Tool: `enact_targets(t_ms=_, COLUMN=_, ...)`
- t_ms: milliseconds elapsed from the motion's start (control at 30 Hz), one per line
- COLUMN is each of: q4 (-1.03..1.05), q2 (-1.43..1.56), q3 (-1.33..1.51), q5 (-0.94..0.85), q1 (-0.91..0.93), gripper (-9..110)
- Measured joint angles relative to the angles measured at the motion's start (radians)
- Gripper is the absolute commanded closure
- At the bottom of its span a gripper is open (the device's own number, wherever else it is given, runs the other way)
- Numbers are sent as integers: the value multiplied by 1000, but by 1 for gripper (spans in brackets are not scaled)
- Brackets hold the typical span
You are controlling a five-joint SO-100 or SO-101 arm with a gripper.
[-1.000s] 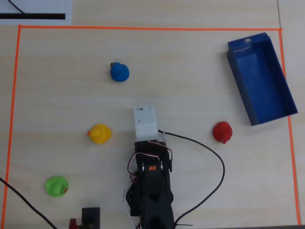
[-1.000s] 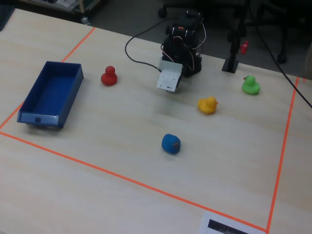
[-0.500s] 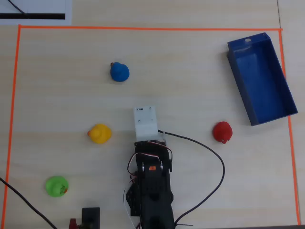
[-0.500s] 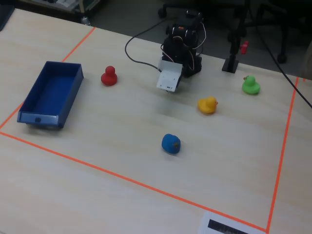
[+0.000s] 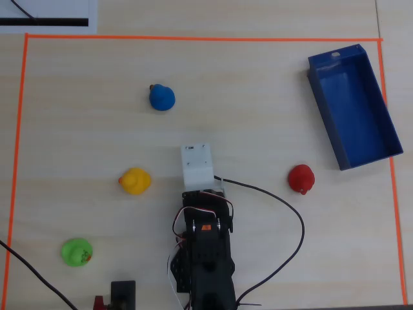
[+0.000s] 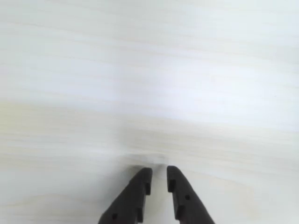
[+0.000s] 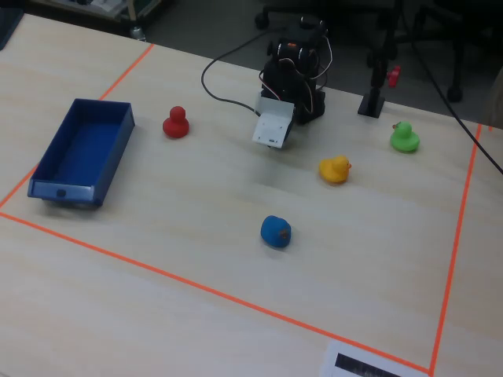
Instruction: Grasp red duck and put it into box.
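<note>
The red duck (image 5: 301,178) (image 7: 175,123) stands alone on the pale wooden table, to the right of the arm in the overhead view. The box (image 5: 355,110) (image 7: 82,149), a long dark blue tray, lies up and to the right of the duck and holds nothing. My arm (image 5: 203,245) is folded near the table's lower edge, its white wrist housing (image 5: 197,165) covering the gripper from above. In the wrist view my gripper (image 6: 159,170) hangs over bare table, its dark fingers (image 6: 140,186) nearly together with only a narrow slit and nothing between them. The duck is well clear of it.
A blue duck (image 5: 161,97), a yellow duck (image 5: 135,181) and a green duck (image 5: 77,251) sit to the arm's left in the overhead view. Orange tape (image 5: 193,38) frames the work area. A black cable (image 5: 293,219) loops on the table below the red duck.
</note>
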Motion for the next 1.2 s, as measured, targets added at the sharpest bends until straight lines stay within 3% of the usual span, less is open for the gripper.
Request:
enact_targets(t_ms=567, q4=-12, q2=0, q3=2, q5=-11, q1=-18, gripper=101)
enact_targets(t_ms=733, q4=-133, q2=-5, q3=-17, q5=-15, q1=5, gripper=101)
enact_targets(t_ms=900, q4=-187, q2=-124, q3=-179, q5=25, q1=72, gripper=100)
enact_targets(t_ms=1200, q4=-216, q2=-634, q3=-701, q5=186, q1=233, gripper=91)
